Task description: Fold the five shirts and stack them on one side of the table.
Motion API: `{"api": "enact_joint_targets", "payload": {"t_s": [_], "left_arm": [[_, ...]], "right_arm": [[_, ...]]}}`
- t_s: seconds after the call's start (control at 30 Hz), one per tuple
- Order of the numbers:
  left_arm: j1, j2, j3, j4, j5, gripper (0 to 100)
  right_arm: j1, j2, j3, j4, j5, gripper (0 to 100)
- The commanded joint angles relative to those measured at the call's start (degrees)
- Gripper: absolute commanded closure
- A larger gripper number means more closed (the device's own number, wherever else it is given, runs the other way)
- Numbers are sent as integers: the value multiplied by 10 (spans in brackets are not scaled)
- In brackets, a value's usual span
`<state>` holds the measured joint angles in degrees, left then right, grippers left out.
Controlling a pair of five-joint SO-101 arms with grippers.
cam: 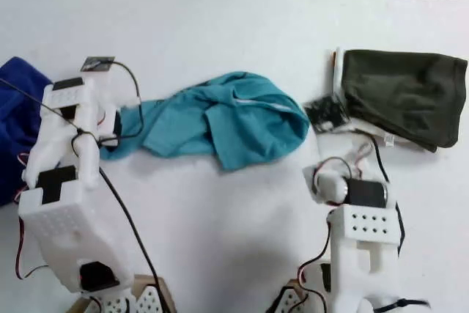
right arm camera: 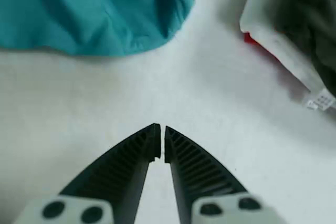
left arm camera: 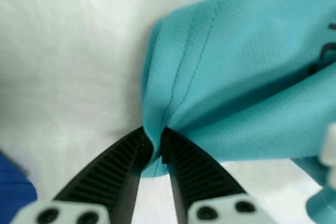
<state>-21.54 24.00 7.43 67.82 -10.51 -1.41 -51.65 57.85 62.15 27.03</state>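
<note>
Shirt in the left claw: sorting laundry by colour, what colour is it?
The shirt is teal, clearest in the left wrist view.

Table (cam: pixel 220 20): shirts spread across it, left to right.

- Crumpled shirt (cam: pixel 220 119): mid-table, stretched left to right.
- Left gripper (left arm camera: pixel 156 148): pinched onto the crumpled shirt's left end.
- Bunched shirt (cam: pixel 18 108): at the left edge, further left than that gripper, apart from the crumpled shirt.
- Folded shirts (cam: pixel 407 97): far right, stacked.
- Right gripper (right arm camera: pixel 161 142): over bare table between the crumpled shirt and the folded shirts, on their near side, touching neither.
</note>
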Motion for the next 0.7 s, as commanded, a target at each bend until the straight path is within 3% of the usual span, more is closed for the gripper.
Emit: {"api": "enact_joint_targets", "payload": {"t_s": [0.0, 0.17, 0.37, 0.53, 0.67], "left_arm": [[0, -1, -7, -12, 3, 973], [0, 0, -7, -12, 3, 973], [0, 1, -7, -12, 3, 973], [0, 2, -8, -12, 3, 973], [0, 2, -8, -12, 3, 973]], "right_arm": [[-93, -7, -66, 39, -18, 974], [-211, 12, -69, 38, -64, 947], [-232, 176, -113, 9, -68, 803], [-241, 306, -247, 47, -69, 872], [-306, 378, -337, 99, -69, 906]]}}
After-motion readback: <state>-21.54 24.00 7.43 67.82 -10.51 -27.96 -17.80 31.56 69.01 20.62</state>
